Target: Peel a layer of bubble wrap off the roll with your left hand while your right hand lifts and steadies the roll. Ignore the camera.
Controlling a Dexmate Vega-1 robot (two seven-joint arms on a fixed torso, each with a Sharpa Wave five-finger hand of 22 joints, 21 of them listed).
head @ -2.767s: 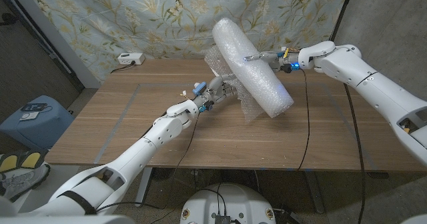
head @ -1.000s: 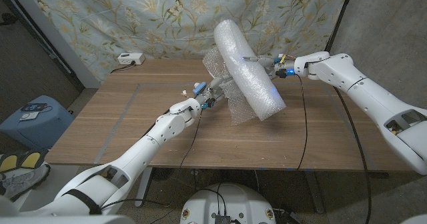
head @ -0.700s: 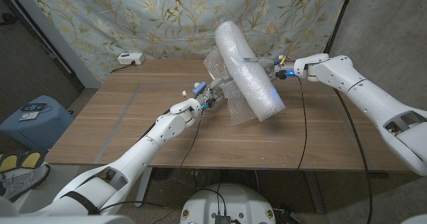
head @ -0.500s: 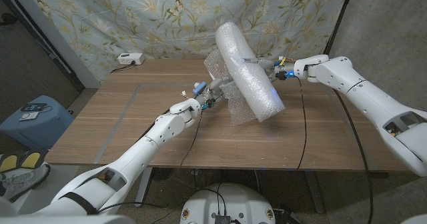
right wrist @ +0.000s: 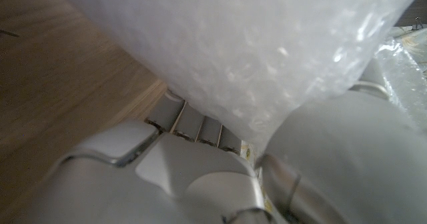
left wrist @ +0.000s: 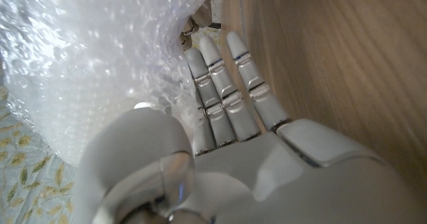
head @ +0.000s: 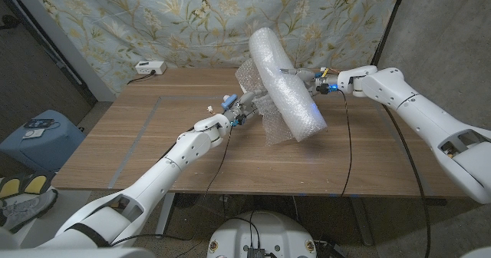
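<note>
Since the earliest frame the long white bubble-wrap roll (head: 284, 81) has tilted steeper, its low end nearer the left robot hand (head: 247, 107). The right robot hand (head: 304, 77) grips it aloft over the wooden table (head: 138, 135). The left fingers (left wrist: 220, 94) pinch the loose clear flap (head: 268, 124), barely peeled; most unwinding remains.

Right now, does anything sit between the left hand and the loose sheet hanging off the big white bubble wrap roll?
Nothing visible does. The left hand is already at the loose bubble wrap sheet, fingers against the wrap, while the right hand grips the tilted white bubble wrap roll from the other side.
</note>
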